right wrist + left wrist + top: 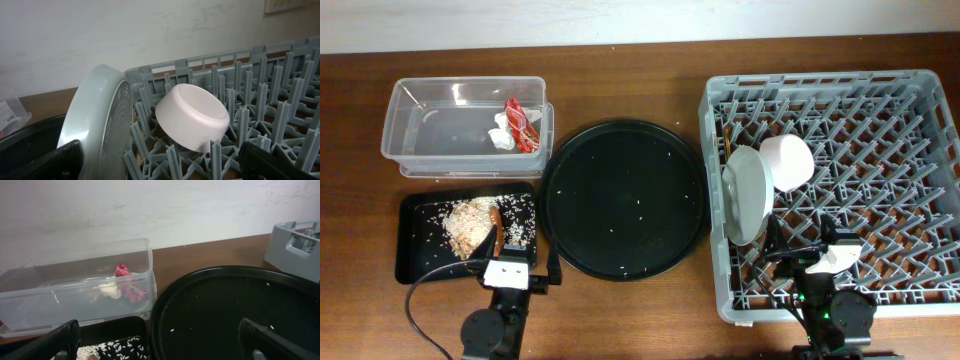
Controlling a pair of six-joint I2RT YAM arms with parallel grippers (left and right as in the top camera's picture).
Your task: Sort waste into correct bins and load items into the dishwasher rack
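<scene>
The left gripper (157,334) is hanging wide open and empty at the near corner of the black tray (415,262), where rice (523,212), shell scraps (468,225) and the orange stick (496,238) are lying. The wrapper (523,122) and tissue (502,135) are sitting in the tub (430,135); the wrapper's print is too small to read. The right gripper (160,155) is gaping empty inside the rack (920,85), near the grey bowl (745,195), which is standing on edge beside the tilted white bowl (788,160).

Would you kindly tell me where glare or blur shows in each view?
Overhead: evenly lit, sharp, faint sheen on the round black tray. Left wrist: clear tub walls reflect light, hazing the red wrapper; fingers dark and soft. Right wrist: near grey-white bowl is soft, the small white bowl crisper.
</scene>
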